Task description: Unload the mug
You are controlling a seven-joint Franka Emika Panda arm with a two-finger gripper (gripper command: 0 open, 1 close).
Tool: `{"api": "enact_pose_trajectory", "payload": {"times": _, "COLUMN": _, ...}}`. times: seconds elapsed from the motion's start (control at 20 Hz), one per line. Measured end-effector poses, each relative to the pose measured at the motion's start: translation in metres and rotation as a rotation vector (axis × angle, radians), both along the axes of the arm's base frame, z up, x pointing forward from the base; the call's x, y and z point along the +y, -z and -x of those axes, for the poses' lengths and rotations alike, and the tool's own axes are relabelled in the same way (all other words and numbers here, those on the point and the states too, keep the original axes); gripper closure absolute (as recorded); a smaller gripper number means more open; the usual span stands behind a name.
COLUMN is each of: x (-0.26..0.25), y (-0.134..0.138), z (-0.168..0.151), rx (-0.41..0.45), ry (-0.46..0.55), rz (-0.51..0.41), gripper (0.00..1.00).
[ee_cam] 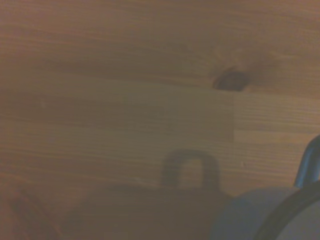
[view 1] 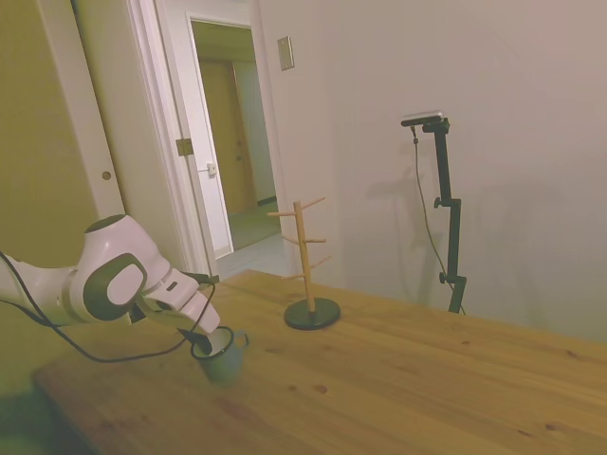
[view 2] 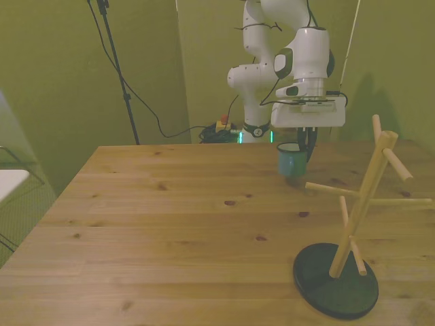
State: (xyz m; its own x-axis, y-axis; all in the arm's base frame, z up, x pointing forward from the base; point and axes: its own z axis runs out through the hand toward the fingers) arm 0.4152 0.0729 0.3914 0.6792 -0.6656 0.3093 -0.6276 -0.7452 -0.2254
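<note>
The mug (view 2: 290, 160) hangs tilted from the gripper just above the wooden table (view 2: 170, 224), near its far edge and well apart from the peg stand (view 2: 350, 224), whose pegs are all bare; so the unloading itself looks done, and what seems left is setting the mug down, letting go and backing away. The gripper (view 2: 304, 146) sits at the mug's rim, on the front view's right side of it, a finger apparently reaching inside; it still grips the mug. The mug is small, muted green-teal with a dark rim, enamel-like and smooth; the wrist view shows a blurred curve of that rim. The stand is pale wood on a dark round base (view 1: 312, 314); the tabletop is knotted planking.
</note>
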Motion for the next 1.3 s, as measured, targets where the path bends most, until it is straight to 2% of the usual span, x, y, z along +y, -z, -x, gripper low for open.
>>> {"api": "enact_pose_trajectory", "payload": {"times": 0.4, "x": -0.028, "y": -0.005, "z": -0.006, "rx": 0.091, "ry": 0.036, "rz": -0.03, "gripper": 1.0}}
{"api": "enact_pose_trajectory", "payload": {"times": 0.65, "x": -0.032, "y": -0.014, "z": -0.015, "rx": 0.102, "ry": 0.048, "rz": -0.029, "gripper": 1.0}}
{"api": "enact_pose_trajectory", "payload": {"times": 1.3, "x": -0.039, "y": 0.008, "z": -0.05, "rx": 0.183, "ry": 0.073, "rz": -0.035, "gripper": 1.0}}
